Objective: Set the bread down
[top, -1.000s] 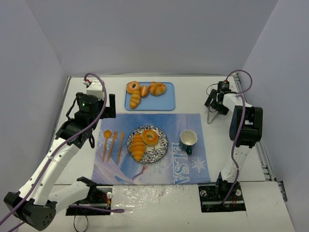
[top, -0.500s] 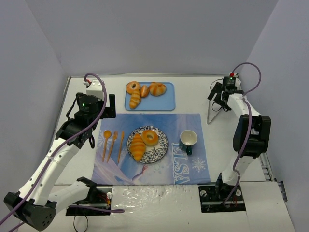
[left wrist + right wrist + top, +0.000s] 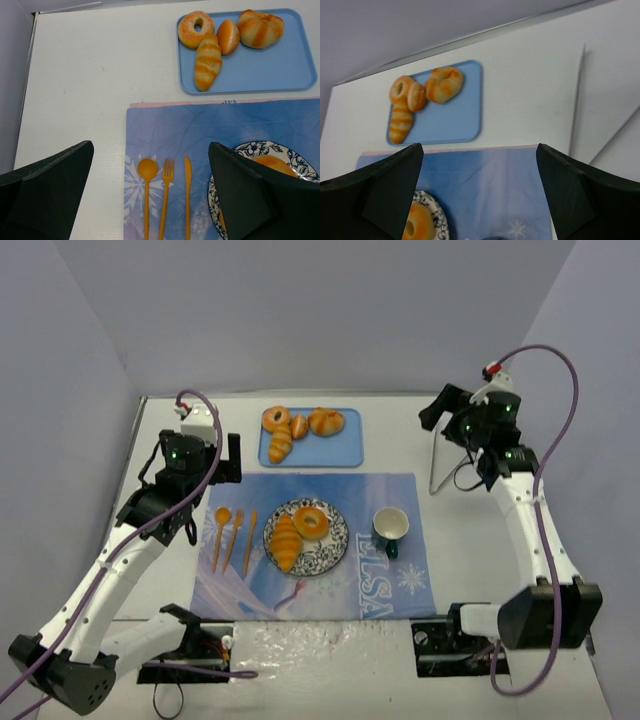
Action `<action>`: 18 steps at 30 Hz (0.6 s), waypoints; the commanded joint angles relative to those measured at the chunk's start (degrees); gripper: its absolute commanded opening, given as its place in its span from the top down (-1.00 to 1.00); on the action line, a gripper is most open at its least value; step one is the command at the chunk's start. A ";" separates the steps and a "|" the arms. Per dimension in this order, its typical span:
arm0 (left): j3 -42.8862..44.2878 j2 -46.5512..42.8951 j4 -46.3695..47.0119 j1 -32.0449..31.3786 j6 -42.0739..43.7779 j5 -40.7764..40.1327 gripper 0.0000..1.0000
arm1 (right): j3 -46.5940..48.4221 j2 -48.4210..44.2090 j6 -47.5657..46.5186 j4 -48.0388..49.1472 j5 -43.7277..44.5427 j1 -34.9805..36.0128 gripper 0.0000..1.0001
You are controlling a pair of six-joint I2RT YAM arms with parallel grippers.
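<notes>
A blue tray (image 3: 340, 452) at the back holds several breads: a sugared ring (image 3: 276, 420), a striped long roll (image 3: 281, 446), a small bun (image 3: 299, 427) and a braided bun (image 3: 326, 423). A patterned plate (image 3: 335, 540) on the blue placemat holds a long roll (image 3: 285, 543) and a ring bread (image 3: 311, 523). My left gripper (image 3: 150, 200) is open and empty above the orange cutlery, left of the plate. My right gripper (image 3: 480, 200) is open and empty, raised high over the table's right side (image 3: 455, 422). Metal tongs (image 3: 436, 462) lie on the table below it.
An orange spoon, fork and knife (image 3: 232, 535) lie on the placemat (image 3: 390, 590) left of the plate. A green cup (image 3: 389, 528) stands right of the plate. Grey walls close in the table on three sides.
My right arm has risen and swung up and to the right, away from the tongs, which stay on the table. The left arm has not moved.
</notes>
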 commanded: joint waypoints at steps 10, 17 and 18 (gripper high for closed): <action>2.50 -1.28 2.84 -0.28 0.30 0.65 -0.94 | -7.21 -12.91 1.82 9.42 -8.31 16.25 -1.00; 2.49 -0.91 2.85 -0.32 0.15 0.81 -0.94 | -8.19 -13.47 2.47 10.46 -7.13 19.55 -1.00; 2.45 -0.99 2.81 -0.28 0.15 0.77 -0.94 | -8.19 -13.43 2.51 10.46 -6.97 19.71 -1.00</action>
